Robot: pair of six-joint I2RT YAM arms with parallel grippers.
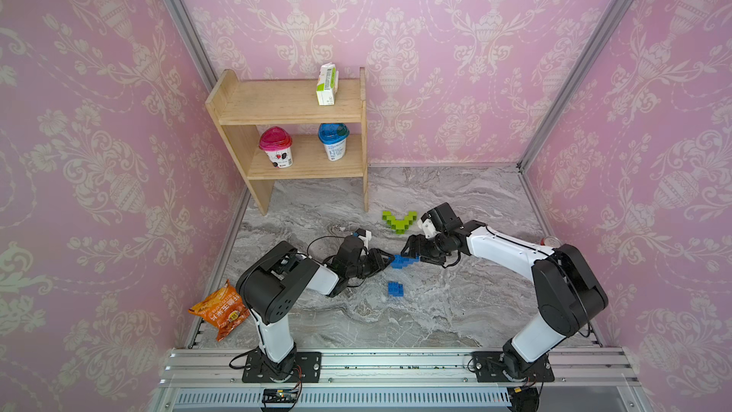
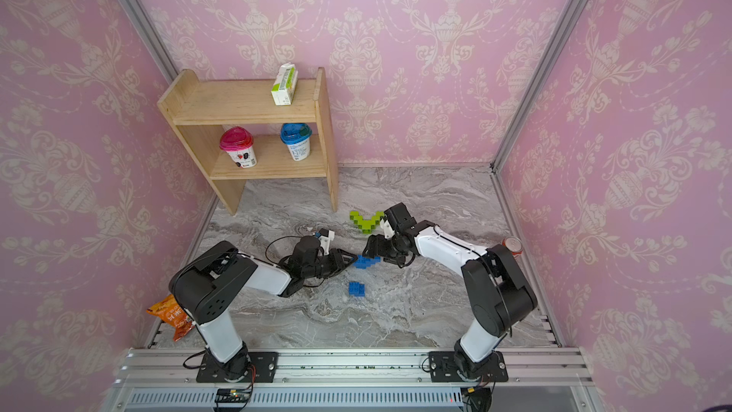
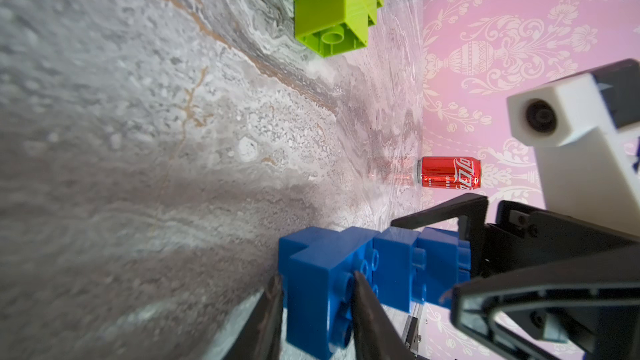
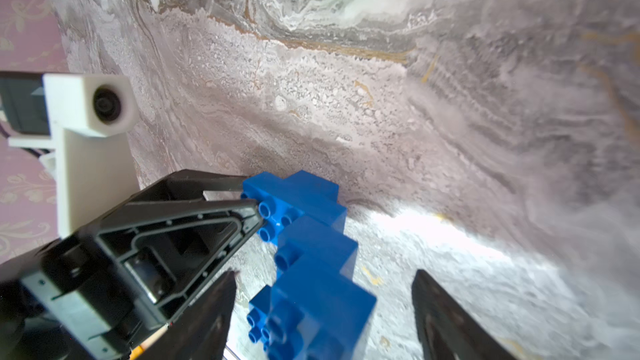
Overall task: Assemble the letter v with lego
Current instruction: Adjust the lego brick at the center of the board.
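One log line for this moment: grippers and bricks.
left gripper shut on blue brick chain | right gripper open astride its other end | green V lying apart | loose blue bricks nearby

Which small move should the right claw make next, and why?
Probably draw the right claw straight back from the blue stepped row of plastic bricks. Its jaws stand open on either side of that row, apart from it, while the left claw grips the other end, so the left claw alone holds it. The small cluster of loose blue bricks lies unjoined nearby.

Top views look down overhead; both wrist cameras closely face blue lego (image 3: 322, 271).
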